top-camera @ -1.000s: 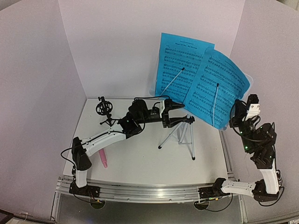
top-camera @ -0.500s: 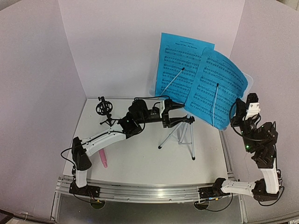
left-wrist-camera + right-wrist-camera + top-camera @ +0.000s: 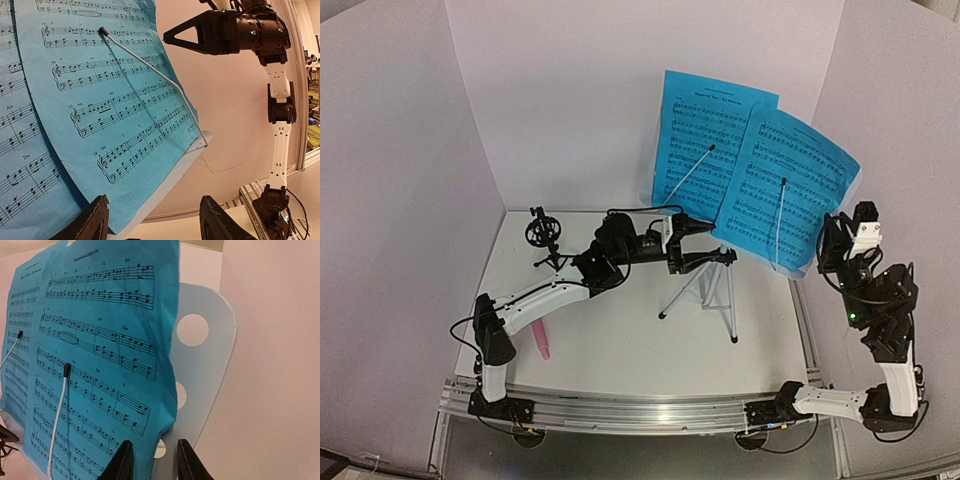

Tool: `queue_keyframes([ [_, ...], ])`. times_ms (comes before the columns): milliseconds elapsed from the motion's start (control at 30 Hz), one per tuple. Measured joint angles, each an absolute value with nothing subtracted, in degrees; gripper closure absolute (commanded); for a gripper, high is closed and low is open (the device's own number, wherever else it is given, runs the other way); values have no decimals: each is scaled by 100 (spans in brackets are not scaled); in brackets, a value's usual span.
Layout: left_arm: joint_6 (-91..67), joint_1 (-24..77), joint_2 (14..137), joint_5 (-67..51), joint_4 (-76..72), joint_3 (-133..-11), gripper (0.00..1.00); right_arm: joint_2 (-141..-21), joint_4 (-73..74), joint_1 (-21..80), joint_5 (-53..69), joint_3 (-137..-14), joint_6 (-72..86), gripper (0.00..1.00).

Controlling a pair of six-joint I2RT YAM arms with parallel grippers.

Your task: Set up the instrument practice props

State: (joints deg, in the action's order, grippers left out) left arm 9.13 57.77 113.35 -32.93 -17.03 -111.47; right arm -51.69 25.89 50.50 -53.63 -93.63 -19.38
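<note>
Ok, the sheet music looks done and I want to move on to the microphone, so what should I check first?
1. Left blue page and right blue page on the desk, under the holder wires: ok.
2. Music stand upright on its legs: ok.
3. Left gripper open, holding nothing: ok.
4. Right gripper clear of the desk: cannot tell; it is partly open at the desk's right edge.
5. Pink microphone in the mic mount: not ok; it lies on the table, and the mount stands empty.
</note>
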Motion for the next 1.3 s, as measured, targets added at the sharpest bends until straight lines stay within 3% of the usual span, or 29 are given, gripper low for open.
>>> queue_keyframes([
  [267,1092,5769,10960,-3471,-1409,-10719,35,-5155,2629,5050,-5453,-9381,-1726,53],
  [400,1241,5754,10537,-3649,-918,-10546,33,-5194,2664,5050,-5549,-9492,-1601,34],
  [467,1309,5754,10286,-3697,-675,-10532,32,-5282,2681,5050,-5591,-9682,-1526,30],
  [667,1349,5608,9533,-3661,-129,-10532,30,-5693,2641,5050,-5764,-10257,-1489,27],
  [933,1087,4794,9017,-3143,566,-10536,36,-5876,2695,5050,-5728,-10260,-1088,26],
  [1000,996,4610,9013,-2881,690,-10536,29,-5839,2769,5050,-5701,-10218,-922,25],
  [1067,884,4474,9023,-2608,802,-10536,15,-5778,2859,5050,-5693,-10171,-733,23],
  [1133,662,4336,9085,-2353,860,-10609,7,-5688,2933,5050,-5687,-10065,-554,23],
  [1300,69,3986,9788,-2114,1180,-11531,0,-5430,3132,5050,-5652,-9755,-102,23],
])
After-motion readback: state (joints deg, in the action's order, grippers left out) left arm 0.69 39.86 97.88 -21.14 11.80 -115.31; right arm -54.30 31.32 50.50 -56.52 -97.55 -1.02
